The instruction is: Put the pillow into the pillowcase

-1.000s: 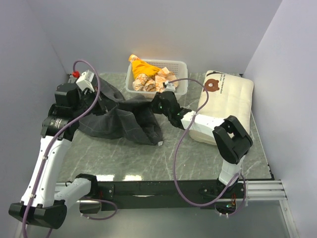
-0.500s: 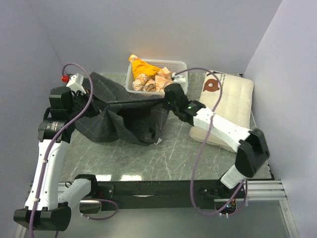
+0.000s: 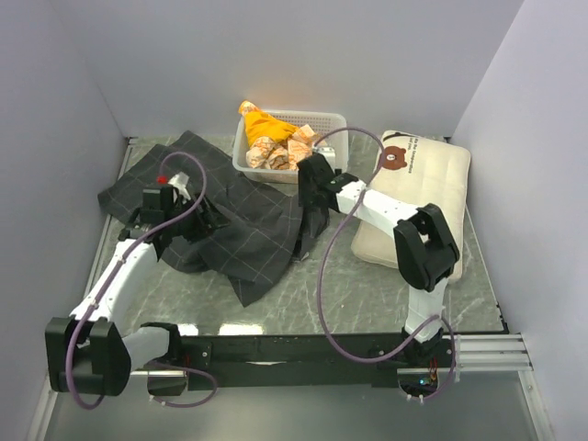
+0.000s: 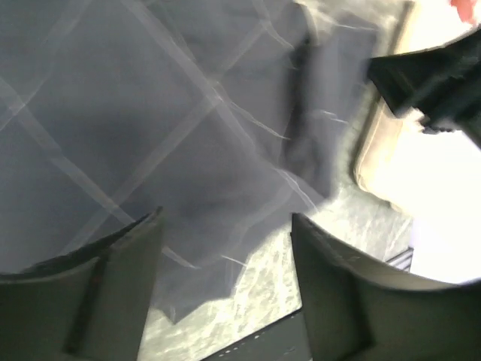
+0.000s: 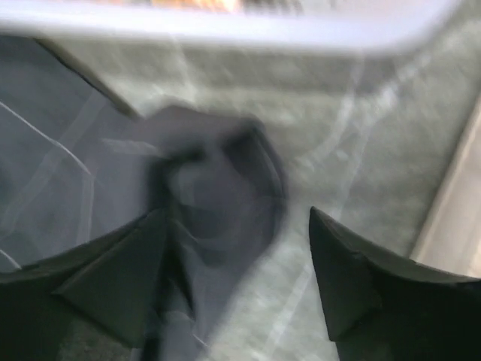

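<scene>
The dark grey checked pillowcase (image 3: 234, 234) lies loosely spread and rumpled on the left half of the table. My left gripper (image 3: 208, 224) hovers over its middle, open, with nothing between its fingers (image 4: 113, 286); in the left wrist view the pillowcase (image 4: 150, 128) fills much of the frame below it. My right gripper (image 3: 310, 217) stands open over the bunched right edge of the pillowcase (image 5: 218, 195), holding nothing. The cream pillow (image 3: 424, 188) with the brown bear face lies at the right, apart from the case. An edge of the pillow (image 5: 451, 210) shows in the right wrist view.
A white basket (image 3: 333, 121) of crumpled packets and an orange cloth stands at the back, just beyond the right gripper; its rim (image 5: 225, 22) crosses the top of the right wrist view. Walls enclose the marbled table (image 3: 367, 294) on three sides.
Both grippers have opened and let go of the pillowcase, which has dropped and spread over the table. The left arm came down low over it; the right gripper moved to the right.
</scene>
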Motion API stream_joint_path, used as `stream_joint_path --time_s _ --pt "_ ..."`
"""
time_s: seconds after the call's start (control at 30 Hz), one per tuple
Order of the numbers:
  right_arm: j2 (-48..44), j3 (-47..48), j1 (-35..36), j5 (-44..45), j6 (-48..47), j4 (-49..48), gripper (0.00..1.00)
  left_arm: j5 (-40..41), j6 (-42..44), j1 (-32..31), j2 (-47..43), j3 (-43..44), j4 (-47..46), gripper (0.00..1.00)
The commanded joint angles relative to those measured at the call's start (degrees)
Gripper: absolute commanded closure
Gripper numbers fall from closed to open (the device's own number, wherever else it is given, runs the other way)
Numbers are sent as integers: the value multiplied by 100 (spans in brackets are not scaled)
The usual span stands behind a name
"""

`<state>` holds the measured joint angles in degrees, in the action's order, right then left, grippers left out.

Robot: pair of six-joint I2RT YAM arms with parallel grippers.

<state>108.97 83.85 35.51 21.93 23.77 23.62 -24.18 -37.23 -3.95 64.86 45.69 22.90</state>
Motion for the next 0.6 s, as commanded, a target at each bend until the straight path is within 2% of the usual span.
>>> stream_joint_path --time_s 0.0,0.17,0.2,0.27,0.33,0.43,0.57 --pt "-1227 -377 -149 30 75 -103 13 587 207 -876 -456 466 -462 23" --pt "-2859 -1484 -439 495 540 -6 1 1555 76 -2170 -360 704 -522 14" --pt "-3081 -1669 -570 566 628 55 0 1688 -55 -2607 -238 722 -688 13" --pt "-3738 -2161 -798 488 882 117 0 1908 -205 -2979 -36 783 -917 12" --pt "-4180 -2566 -1194 207 1224 283 0 2083 -372 -3550 438 853 -1304 9" --pt "-5067 -2953 -1406 65 1393 407 0 2304 -522 -4236 1351 1257 -1821 8" --pt "-5999 -3059 -1459 154 1490 810 0 2392 -557 -4931 3141 2405 -2131 6"
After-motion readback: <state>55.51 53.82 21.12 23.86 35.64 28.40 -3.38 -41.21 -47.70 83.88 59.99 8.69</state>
